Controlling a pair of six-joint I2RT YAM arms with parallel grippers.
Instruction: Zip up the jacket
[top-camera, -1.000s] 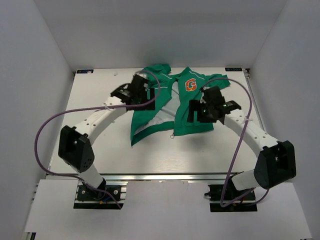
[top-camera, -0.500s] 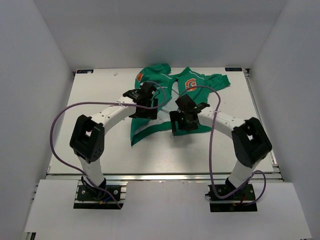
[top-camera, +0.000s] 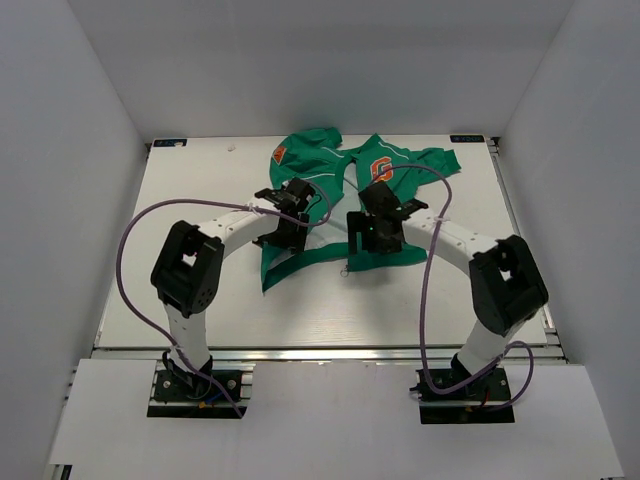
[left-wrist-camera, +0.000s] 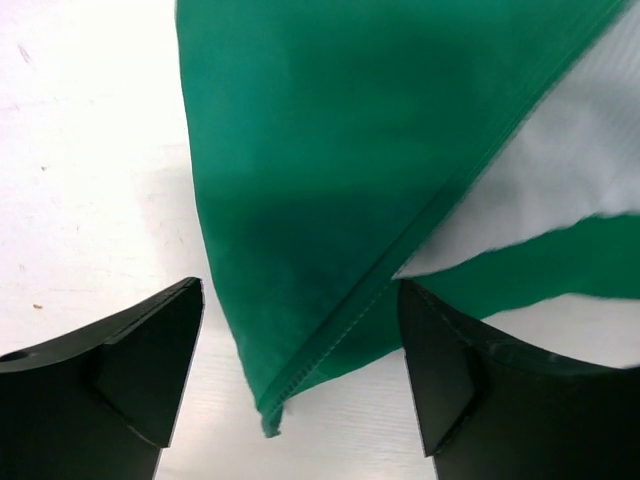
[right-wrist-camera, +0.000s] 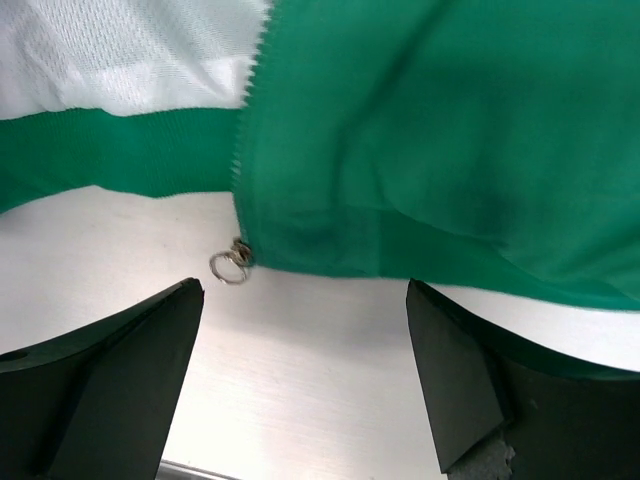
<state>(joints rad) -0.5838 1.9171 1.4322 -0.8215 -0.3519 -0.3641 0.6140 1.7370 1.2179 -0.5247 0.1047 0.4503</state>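
Jacket (top-camera: 322, 160) lies unzipped: smooth green fabric, white mesh lining (right-wrist-camera: 130, 60), ring-shaped zipper pull (right-wrist-camera: 229, 266).

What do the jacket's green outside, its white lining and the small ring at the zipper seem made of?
Green outside: smooth matte fabric, softly creased. White lining: mesh fabric, tiny holes visible. Ring: probably metal, thin and shiny.

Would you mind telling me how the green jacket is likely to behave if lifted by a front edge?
The jacket will probably drape and sag, since it lies creased with a panel folded back, showing its lining. It looks light: thin fabric. Pushed, it would likely bunch up rather than slide; the ring pull may swing.
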